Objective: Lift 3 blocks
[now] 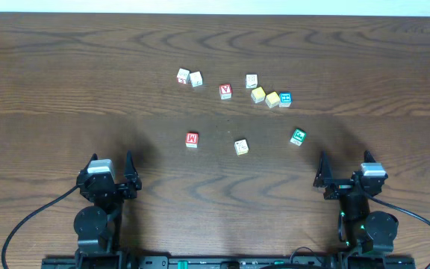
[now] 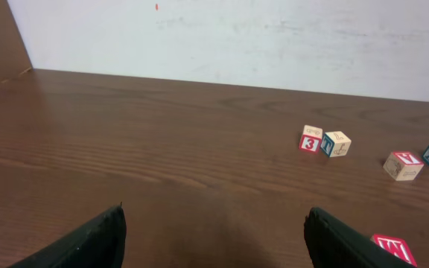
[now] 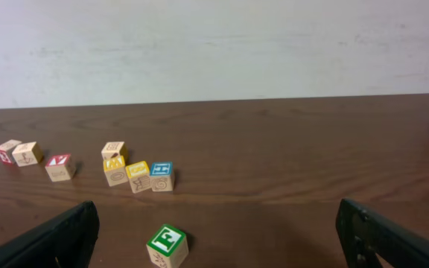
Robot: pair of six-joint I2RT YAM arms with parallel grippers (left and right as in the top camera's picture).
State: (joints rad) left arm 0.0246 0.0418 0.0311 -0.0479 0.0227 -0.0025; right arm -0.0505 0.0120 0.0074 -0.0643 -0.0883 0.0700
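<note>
Watching for: a mix-up first. The M block (image 1: 192,139) is red-faced, and so is the A block (image 1: 225,91) at its 1 o'clock. I judge a hasty reach could take the wrong one.
Slip risk: the green block (image 1: 298,137) sits skewed on the wood. If my fingers close on its corners and not its flats, it could spin out.
Clash risk: the cream block (image 1: 241,146) lies between the two arms. Sending both in at once could bring them together over it.
Nudge risk: wide fingers coming down low could shove a block before they close.
Left gripper (image 1: 111,163): fingers spread wide, nothing between them.
Right gripper (image 1: 346,168): fingers at full spread, nothing held.
Blocks: all three rest on the table (image 1: 51,90), none lifted, in a loose row across the near middle.
M block: between 2 and 3 o'clock of the left gripper. It shows at the lower right edge of the left wrist view.
Green block: 10 o'clock of the right gripper.
Cream block: about 9 o'clock of the right gripper and 3 o'clock of the left.
Room: the three stand well apart from each other, with bare wood all round each, so I can come straight down.
Bystanders: the far cluster (image 1: 269,93) lies toward 12 o'clock. Its blue block (image 1: 285,99) is the nearest to the green block, but apart from it.
Edges: the table ends at the wall (image 3: 214,45) at 12 o'clock. Open wood runs out to 9 and 3 o'clock.
</note>
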